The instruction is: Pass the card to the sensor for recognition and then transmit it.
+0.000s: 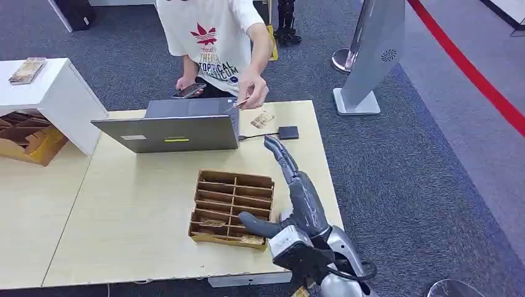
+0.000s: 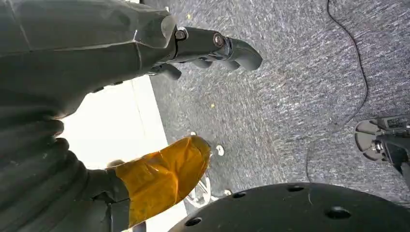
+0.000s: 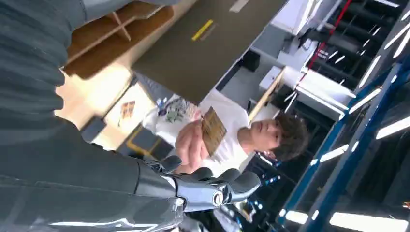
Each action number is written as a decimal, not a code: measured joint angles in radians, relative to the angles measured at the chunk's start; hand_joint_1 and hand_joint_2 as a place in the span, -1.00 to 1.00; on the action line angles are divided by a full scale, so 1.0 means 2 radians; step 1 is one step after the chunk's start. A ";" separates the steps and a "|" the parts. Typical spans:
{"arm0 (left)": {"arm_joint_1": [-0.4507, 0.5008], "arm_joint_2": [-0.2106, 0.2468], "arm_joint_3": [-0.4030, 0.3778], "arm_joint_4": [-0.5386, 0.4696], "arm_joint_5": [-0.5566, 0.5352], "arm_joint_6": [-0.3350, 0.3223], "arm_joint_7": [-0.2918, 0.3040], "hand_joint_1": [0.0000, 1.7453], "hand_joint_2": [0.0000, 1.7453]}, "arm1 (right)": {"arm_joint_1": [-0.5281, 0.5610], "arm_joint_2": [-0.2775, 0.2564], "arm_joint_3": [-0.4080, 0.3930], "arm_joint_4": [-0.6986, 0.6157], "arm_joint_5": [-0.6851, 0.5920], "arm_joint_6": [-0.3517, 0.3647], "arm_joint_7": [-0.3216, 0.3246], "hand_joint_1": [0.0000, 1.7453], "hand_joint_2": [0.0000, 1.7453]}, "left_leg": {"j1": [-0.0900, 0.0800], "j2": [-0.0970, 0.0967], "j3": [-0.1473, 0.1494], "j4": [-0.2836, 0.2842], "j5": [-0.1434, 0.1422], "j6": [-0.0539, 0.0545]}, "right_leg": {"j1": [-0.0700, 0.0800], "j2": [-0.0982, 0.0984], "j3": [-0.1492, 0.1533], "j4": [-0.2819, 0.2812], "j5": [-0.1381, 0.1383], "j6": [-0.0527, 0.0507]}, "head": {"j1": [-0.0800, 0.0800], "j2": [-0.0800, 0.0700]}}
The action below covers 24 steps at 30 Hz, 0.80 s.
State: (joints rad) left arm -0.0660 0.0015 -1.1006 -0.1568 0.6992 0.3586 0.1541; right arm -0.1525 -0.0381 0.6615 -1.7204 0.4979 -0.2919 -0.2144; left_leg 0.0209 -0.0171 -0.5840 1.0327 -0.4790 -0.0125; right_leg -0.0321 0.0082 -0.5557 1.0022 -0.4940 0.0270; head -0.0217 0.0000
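Judging by the look of it, the card (image 1: 241, 101) is a thin, flat, light thing, fairly stiff but easy to bend or let slip if pinched on the face alone. I'd take it by an edge, thumb on one side and fingers on the other, so it can't slide out.

Right now a person's hand (image 1: 252, 94) is holding it up, pinched at one end, above the far edge of the table (image 1: 124, 210), beyond the laptop (image 1: 170, 131). The right hand (image 1: 297, 198) is stretched out toward it with fingers straight and apart, holding nothing. The card sits well ahead of those fingertips and off to their left, with a clear gap between. The small black sensor (image 1: 288, 132) lies just past the fingertips, nearer than the card.

The left hand (image 2: 212, 48) hangs down over the carpet, fingers open, holding nothing. A second card (image 1: 262, 119) lies flat just beside the sensor.
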 joint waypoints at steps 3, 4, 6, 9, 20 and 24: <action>-0.002 0.000 -0.004 0.000 -0.005 -0.003 0.004 -1.00 1.00 | -0.008 0.006 0.005 0.006 0.069 -0.018 0.014 -1.00 1.00 | 0.000 0.000 0.000 0.000 0.000 0.000 | 0.000 0.000 0.000 0.000 0.000 0.000 | 0.000 0.000; -0.003 0.000 -0.007 0.000 -0.008 -0.003 0.005 -1.00 1.00 | -0.012 0.008 0.007 0.010 0.092 -0.026 0.018 -1.00 1.00 | 0.000 0.000 0.000 0.000 0.000 0.000 | 0.000 0.000 0.000 0.000 0.000 0.000 | 0.000 0.000; -0.004 0.000 -0.013 0.000 -0.012 -0.004 0.008 -1.00 1.00 | -0.026 0.013 0.010 0.026 0.134 -0.042 0.028 -1.00 1.00 | 0.000 0.000 0.000 0.000 0.000 0.000 | 0.000 0.000 0.000 0.000 0.000 0.000 | 0.000 0.000; -0.006 0.000 -0.022 0.000 -0.020 -0.008 0.011 -1.00 1.00 | -0.046 0.019 0.015 0.057 0.198 -0.069 0.038 -1.00 1.00 | 0.000 0.000 0.000 0.000 0.000 0.000 | 0.000 0.000 0.000 0.000 0.000 0.000 | 0.000 0.000; -0.021 0.000 -0.052 0.000 -0.039 -0.019 0.030 -1.00 1.00 | -0.112 0.036 0.018 0.161 0.330 -0.130 0.073 -1.00 1.00 | 0.000 0.000 0.000 0.000 0.001 0.000 | 0.000 0.000 0.000 0.000 0.001 0.000 | 0.000 0.000; -0.024 0.000 -0.060 0.000 -0.043 -0.019 0.032 -1.00 -1.00 | -0.130 0.041 0.018 0.193 0.347 -0.134 0.081 -1.00 1.00 | 0.000 0.000 0.000 0.000 0.001 0.000 | 0.000 0.000 0.000 0.000 0.001 0.000 | 0.000 0.000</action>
State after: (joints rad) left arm -0.1148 0.0015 -1.2207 -0.1568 0.6142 0.3197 0.2190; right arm -0.4118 0.0431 0.6970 -1.3345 1.1910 -0.5589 -0.0523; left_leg 0.0209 -0.0173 -0.5839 1.0328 -0.4779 -0.0130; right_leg -0.0321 0.0083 -0.5557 1.0026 -0.4930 0.0262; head -0.0217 0.0000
